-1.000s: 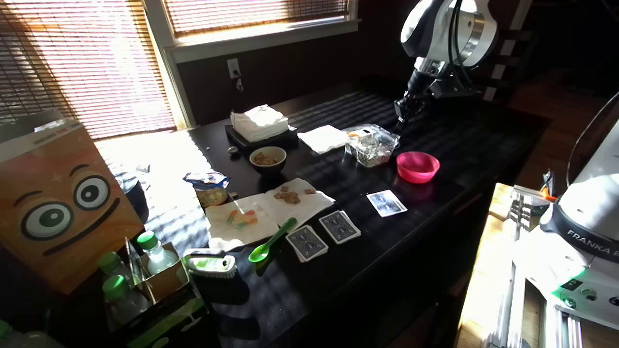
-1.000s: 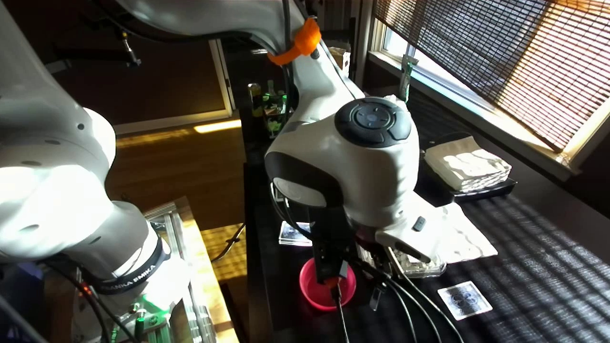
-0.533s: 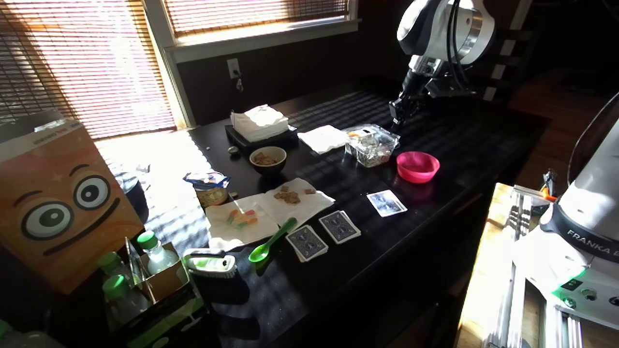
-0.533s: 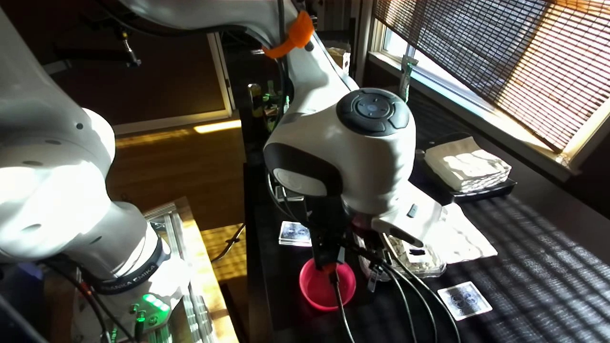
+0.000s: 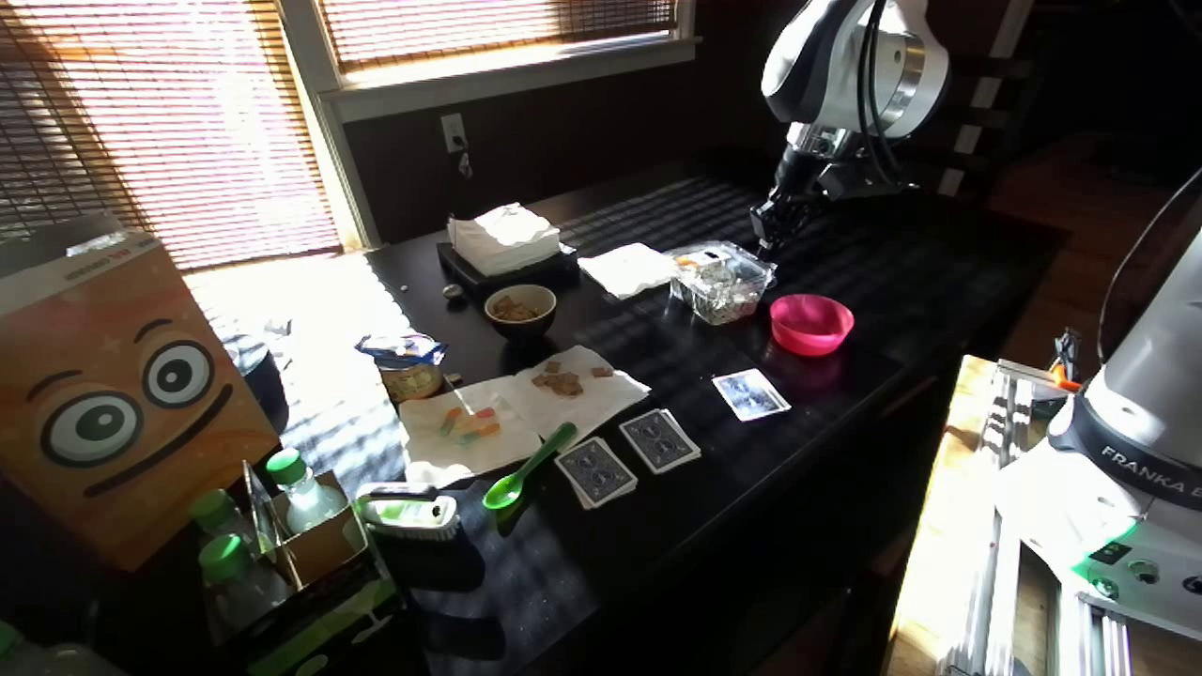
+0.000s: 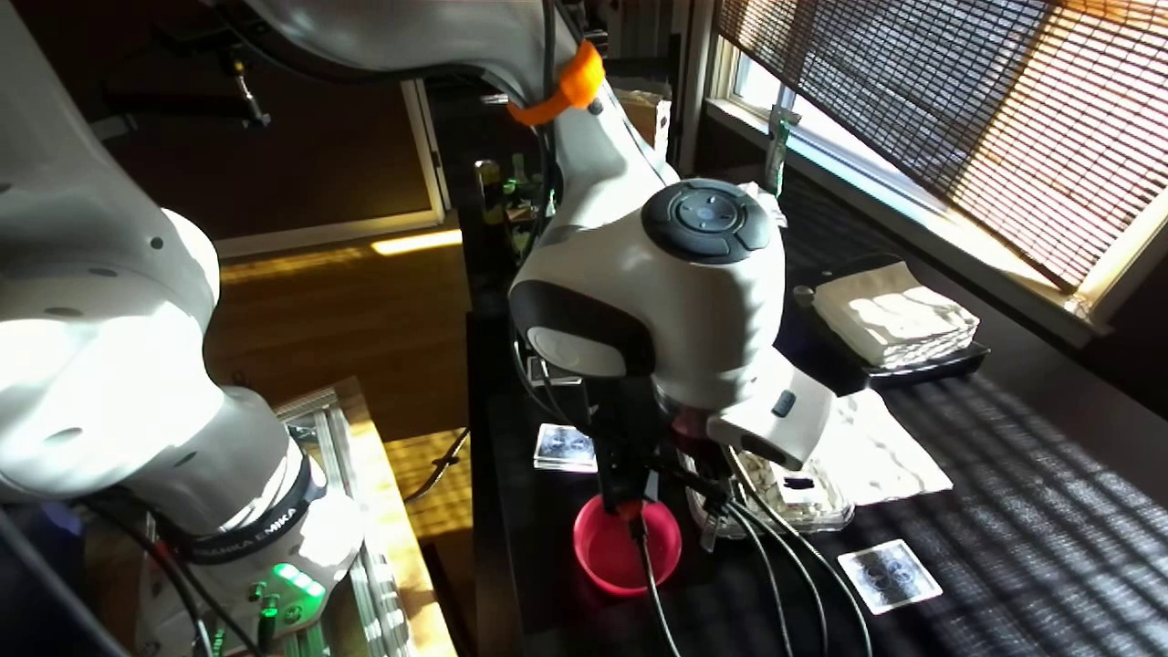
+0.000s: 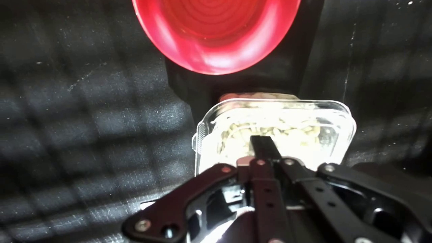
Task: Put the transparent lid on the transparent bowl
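Transparent lid (image 7: 305, 140) lies over the transparent bowl (image 5: 723, 308), right of centre in both the wrist view and an exterior view, pale lumps (image 7: 241, 130) showing through the plastic; whether it is pressed down all round, I can't tell. The gripper (image 7: 265, 145) is clenched, its black fingertips together in front of the lid; I can't make out whether they touch it. At the top of the wrist view sits the pink bowl (image 7: 216, 64), near the lid but apart from it.
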`<state>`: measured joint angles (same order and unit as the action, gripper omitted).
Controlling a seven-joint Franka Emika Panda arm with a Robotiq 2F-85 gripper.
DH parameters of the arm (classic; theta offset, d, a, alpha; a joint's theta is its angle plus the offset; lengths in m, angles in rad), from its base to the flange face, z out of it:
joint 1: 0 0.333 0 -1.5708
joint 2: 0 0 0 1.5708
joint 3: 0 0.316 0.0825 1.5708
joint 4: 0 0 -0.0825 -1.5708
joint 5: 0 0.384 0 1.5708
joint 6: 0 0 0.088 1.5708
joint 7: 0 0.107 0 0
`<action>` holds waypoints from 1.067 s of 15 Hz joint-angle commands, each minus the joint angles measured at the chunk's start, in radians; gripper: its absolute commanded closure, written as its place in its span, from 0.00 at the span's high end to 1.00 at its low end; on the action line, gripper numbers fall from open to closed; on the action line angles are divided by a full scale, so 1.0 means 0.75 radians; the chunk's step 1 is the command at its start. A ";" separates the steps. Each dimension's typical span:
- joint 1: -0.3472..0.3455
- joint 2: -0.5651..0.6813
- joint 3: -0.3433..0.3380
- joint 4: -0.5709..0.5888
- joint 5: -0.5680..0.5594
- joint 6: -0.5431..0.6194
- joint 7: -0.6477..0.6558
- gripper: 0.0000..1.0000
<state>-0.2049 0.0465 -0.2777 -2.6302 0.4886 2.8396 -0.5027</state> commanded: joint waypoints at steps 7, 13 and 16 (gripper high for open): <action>0.013 0.091 0.007 0.027 0.002 0.072 0.028 0.00; 0.010 0.114 0.017 0.043 0.020 0.079 0.017 0.00; 0.009 0.132 0.019 0.055 0.026 0.084 0.014 0.00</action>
<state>-0.2029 0.1157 -0.2724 -2.6092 0.4910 2.8804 -0.5020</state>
